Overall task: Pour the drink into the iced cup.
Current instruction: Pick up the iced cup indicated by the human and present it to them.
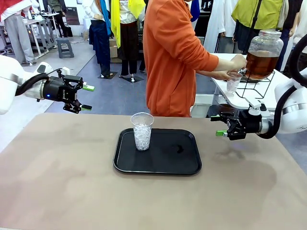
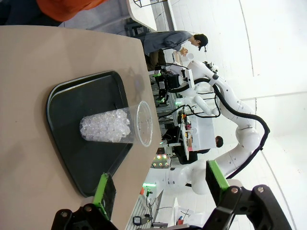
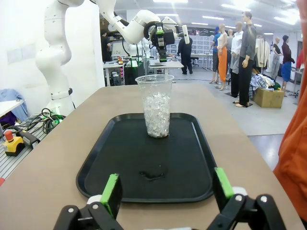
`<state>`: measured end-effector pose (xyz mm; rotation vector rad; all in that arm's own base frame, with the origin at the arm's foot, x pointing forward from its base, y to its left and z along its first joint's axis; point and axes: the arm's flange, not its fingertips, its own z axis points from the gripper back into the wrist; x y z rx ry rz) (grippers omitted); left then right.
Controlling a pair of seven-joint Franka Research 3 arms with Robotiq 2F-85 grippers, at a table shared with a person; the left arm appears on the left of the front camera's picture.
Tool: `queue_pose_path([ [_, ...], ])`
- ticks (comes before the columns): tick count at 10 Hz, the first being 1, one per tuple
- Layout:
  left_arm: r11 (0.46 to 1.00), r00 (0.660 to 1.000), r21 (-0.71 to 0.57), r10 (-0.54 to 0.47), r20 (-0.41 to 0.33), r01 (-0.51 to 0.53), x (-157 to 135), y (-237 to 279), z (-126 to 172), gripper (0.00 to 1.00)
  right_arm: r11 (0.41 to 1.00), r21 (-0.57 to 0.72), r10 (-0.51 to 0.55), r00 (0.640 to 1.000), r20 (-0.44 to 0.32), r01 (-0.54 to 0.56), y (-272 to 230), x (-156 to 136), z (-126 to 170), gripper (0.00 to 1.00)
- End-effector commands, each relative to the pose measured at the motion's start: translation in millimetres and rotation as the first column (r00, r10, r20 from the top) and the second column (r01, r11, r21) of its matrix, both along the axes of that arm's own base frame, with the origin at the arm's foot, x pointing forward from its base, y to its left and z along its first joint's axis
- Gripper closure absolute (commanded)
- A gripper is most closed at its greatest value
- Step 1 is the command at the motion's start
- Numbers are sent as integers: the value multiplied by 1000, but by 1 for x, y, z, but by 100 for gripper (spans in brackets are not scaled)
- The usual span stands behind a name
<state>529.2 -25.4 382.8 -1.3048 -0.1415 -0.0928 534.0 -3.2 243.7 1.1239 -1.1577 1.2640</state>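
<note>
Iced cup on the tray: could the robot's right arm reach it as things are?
Probably yes. The right gripper hangs open beside the tray, facing the cup, with nothing standing between them.

The iced cup (image 1: 142, 132), a clear plastic tumbler about half full of ice cubes, stood upright on the left part of a black tray (image 1: 184, 160). The amber-brown drink (image 1: 260, 64) filled over half of a lidded glass jar (image 1: 265, 42) at the far right, well apart from the cup.

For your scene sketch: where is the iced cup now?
In the front view, the iced cup stands upright on the left half of the black tray, mid-table.
</note>
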Motion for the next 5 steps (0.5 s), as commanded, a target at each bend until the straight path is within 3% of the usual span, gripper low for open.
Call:
queue_pose_path([
  [1,1000,1000,-9,-1,4,1,0,0,1,0,1000,-1,0,1000,-2,0,1,1,2,0],
  [5,1000,1000,-9,-1,4,1,0,0,1,0,1000,-1,0,1000,-2,0,1,1,2,0],
])
